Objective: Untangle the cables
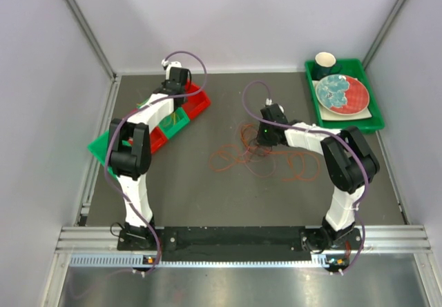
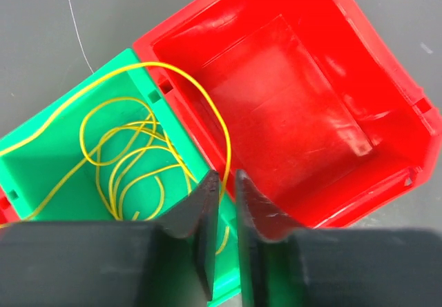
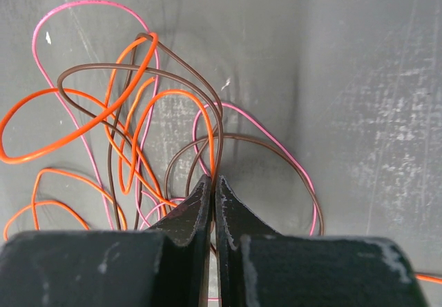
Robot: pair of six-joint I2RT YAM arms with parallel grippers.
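A yellow cable (image 2: 124,162) lies coiled in a green bin (image 2: 41,162). One strand of it arcs over the wall of the red bin (image 2: 290,86) and runs down into the narrow gap of my left gripper (image 2: 228,179). The jaws stand slightly apart and do not pinch the strand. In the top view my left gripper (image 1: 177,94) hovers over these bins. Orange (image 3: 83,121), brown (image 3: 173,76) and pink (image 3: 76,3) cables lie tangled on the table (image 1: 262,156). My right gripper (image 3: 213,181) is shut on an orange and a brown strand at its tips.
The red bin (image 1: 197,100) and green bin (image 1: 176,121) belong to a slanted row of bins at the back left. A green tray (image 1: 373,122) at the back right holds a plate (image 1: 342,93) and a dark cup (image 1: 325,63). Walls close in the table on three sides.
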